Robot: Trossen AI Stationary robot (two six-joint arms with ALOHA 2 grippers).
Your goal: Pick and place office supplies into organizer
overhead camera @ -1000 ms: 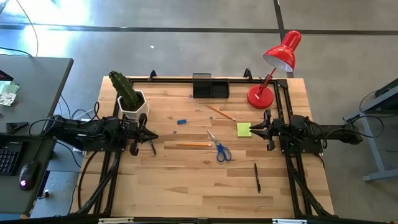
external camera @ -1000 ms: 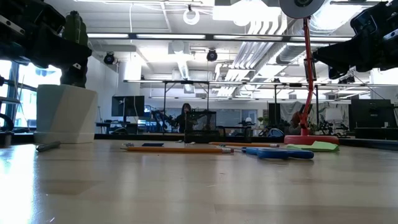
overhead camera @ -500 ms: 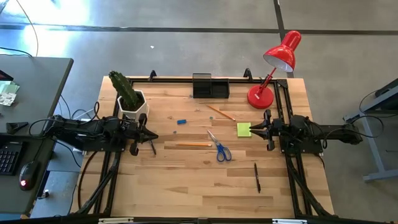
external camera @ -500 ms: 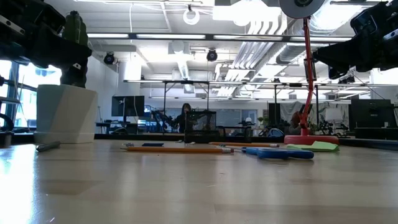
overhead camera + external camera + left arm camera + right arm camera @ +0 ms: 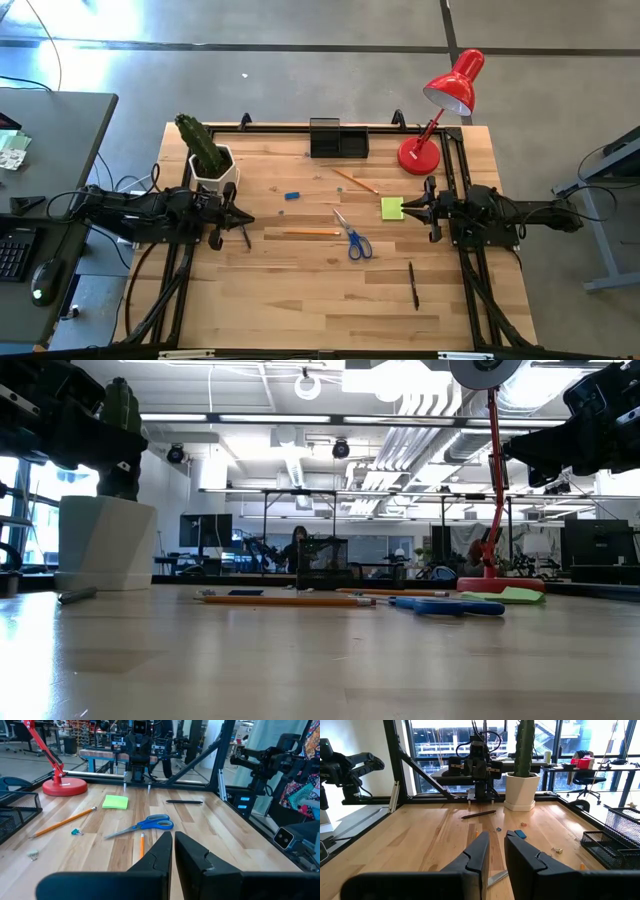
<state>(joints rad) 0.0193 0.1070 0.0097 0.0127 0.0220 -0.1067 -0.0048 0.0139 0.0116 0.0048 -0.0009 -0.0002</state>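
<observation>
The black organizer point(image 5: 338, 138) stands at the table's far edge. Loose on the wood lie a blue eraser point(image 5: 292, 195), two orange pencils point(image 5: 355, 181) point(image 5: 310, 232), blue-handled scissors point(image 5: 352, 238), a yellow-green sticky pad point(image 5: 392, 208) and two black pens point(image 5: 413, 285) point(image 5: 244, 235). My left gripper point(image 5: 245, 217) hovers at the table's left side with its fingers together, high above the wood. My right gripper point(image 5: 405, 206) hovers at the right side, beside the sticky pad, with a narrow gap between its fingers point(image 5: 496, 845). Neither touches anything.
A white pot with a green cactus point(image 5: 210, 160) stands at the far left, close behind my left arm. A red desk lamp point(image 5: 440, 110) stands at the far right, near my right arm. Bare wood lies along the near edge point(image 5: 300, 310).
</observation>
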